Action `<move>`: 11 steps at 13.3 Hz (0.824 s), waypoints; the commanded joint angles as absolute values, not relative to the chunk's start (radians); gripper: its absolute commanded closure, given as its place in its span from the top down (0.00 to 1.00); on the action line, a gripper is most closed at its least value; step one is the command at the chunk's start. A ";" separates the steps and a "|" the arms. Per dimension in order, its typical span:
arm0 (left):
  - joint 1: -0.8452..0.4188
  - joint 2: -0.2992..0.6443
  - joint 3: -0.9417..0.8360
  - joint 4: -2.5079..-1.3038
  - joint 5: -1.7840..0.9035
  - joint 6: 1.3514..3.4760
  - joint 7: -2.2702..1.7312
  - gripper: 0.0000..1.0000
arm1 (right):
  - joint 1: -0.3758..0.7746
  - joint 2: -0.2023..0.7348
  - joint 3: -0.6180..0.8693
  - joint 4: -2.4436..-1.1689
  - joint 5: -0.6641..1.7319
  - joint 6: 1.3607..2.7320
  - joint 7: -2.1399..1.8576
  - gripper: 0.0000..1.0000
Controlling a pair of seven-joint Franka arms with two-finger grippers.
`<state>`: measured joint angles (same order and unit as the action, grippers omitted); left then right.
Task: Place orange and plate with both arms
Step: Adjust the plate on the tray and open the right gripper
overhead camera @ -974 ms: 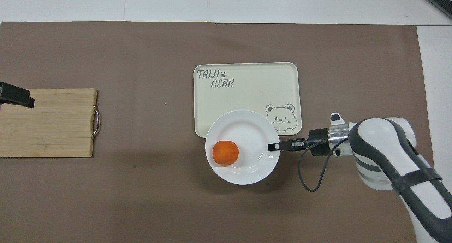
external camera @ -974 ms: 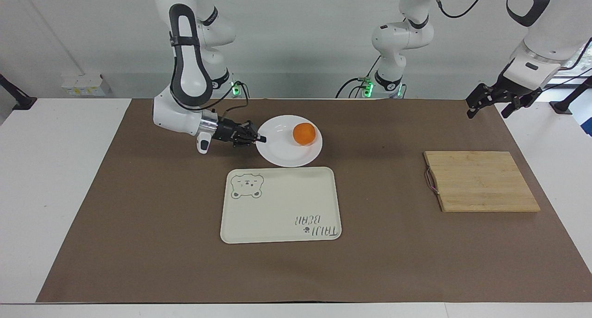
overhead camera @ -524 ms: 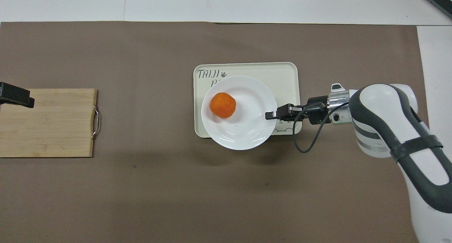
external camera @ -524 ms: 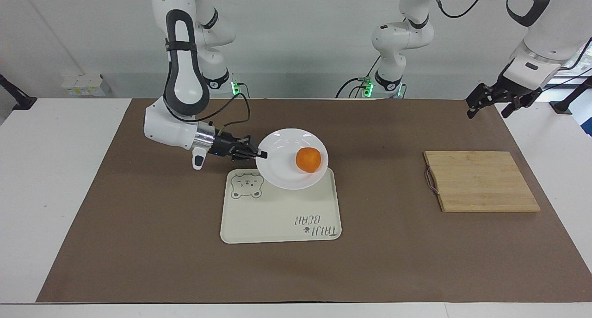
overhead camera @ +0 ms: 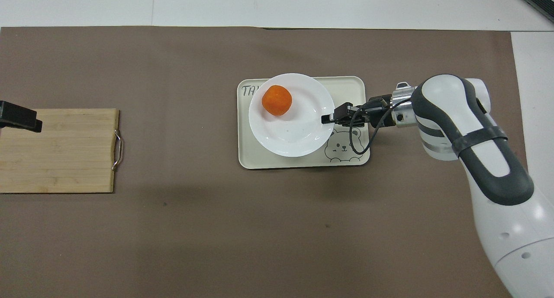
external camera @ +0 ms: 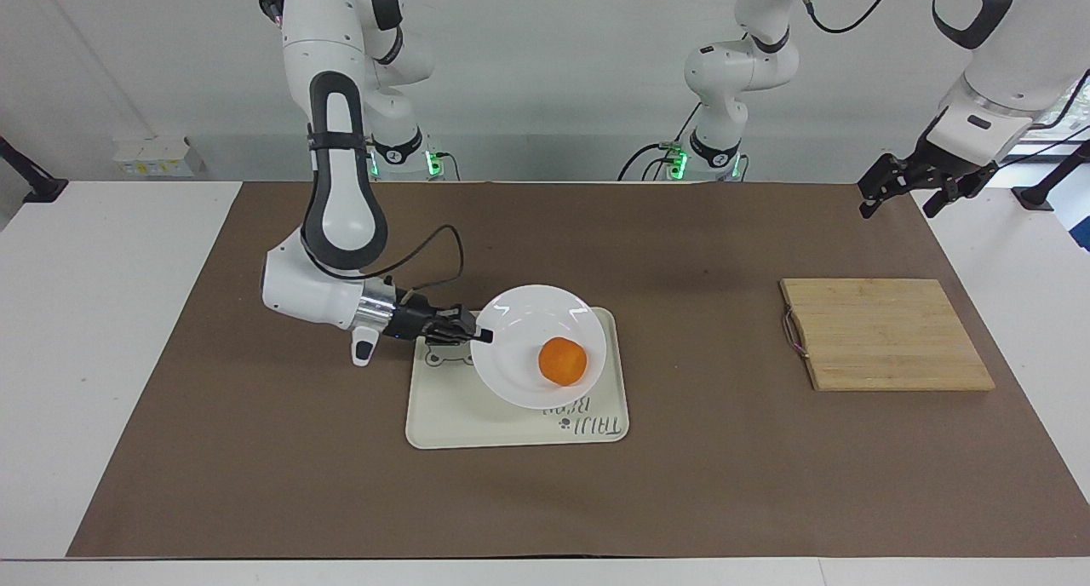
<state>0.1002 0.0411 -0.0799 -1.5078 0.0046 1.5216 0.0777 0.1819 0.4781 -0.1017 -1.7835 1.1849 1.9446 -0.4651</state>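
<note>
Glossy white round plate (external camera: 519, 373) carrying the small bright-orange fruit (external camera: 562, 361) hangs over the cream rectangular bear tray (external camera: 477, 424), its rim pinched by the right hand (external camera: 482, 335); left hand (external camera: 904, 187), fingers spread, waits above the brown-papered counter (external camera: 724, 484).

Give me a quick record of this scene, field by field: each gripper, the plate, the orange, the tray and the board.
right gripper: shut on the plate's rim, over the tray
left gripper: waiting above the table's left-arm end, jaws open
plate: held over the tray, carrying the orange
orange: on the plate
tray: cream, bear drawing, under the plate
cutting board: toward the left arm's end
</note>
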 commanded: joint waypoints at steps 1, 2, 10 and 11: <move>0.095 0.034 -0.077 -1.516 0.015 1.525 0.089 1.00 | 0.167 0.517 -0.100 -1.753 1.201 1.930 -0.520 0.00; 0.095 0.034 -0.077 -1.516 0.015 1.525 0.089 1.00 | 0.158 0.518 -0.101 -1.755 1.183 1.939 -0.534 0.00; 0.095 0.034 -0.077 -1.516 0.015 1.525 0.090 1.00 | 0.149 0.517 -0.100 -1.798 1.135 1.956 -0.555 0.00; 0.095 0.034 -0.077 -1.516 0.015 1.525 0.089 1.00 | 0.153 0.517 -0.098 -1.804 1.137 1.977 -0.555 0.00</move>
